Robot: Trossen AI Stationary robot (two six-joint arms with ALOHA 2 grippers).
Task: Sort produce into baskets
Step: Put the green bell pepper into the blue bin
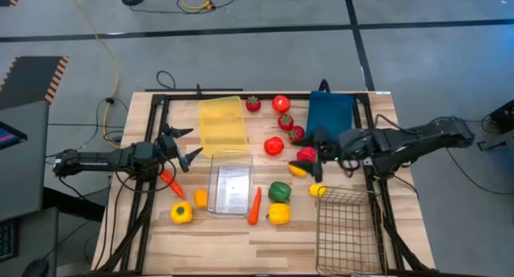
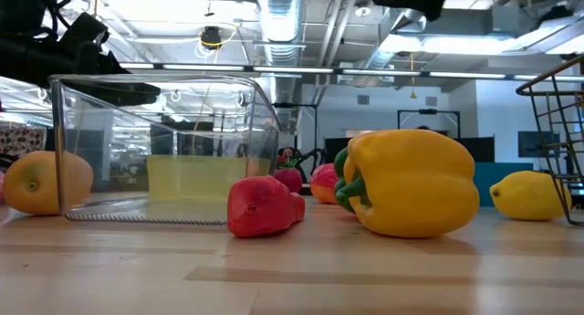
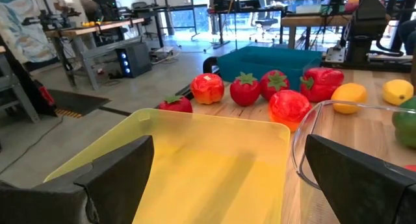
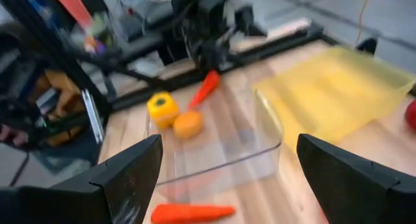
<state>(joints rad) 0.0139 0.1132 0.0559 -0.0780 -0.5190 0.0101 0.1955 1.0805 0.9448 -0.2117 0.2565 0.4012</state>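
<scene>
The left gripper [image 1: 186, 145] was spread wide and empty near the table's left edge, beside the yellow bin [image 1: 222, 123], whose long axis ran from the front edge to the back. The clear bin [image 1: 231, 185] and the carrot [image 1: 255, 205] at its right lay the same way. The right gripper [image 1: 316, 155], also released, hovered over a red pepper [image 1: 306, 154], between the blue bin [image 1: 330, 113] and the wire basket [image 1: 347, 229].

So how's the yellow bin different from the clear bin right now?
The yellow bin is tinted translucent yellow; the clear bin is colourless, with the table showing through. The yellow bin sits nearer the table's far edge, the clear bin nearer the middle, just in front of it. An orange carrot lies beside the clear bin. Both are rectangular, open-topped and empty.
</scene>
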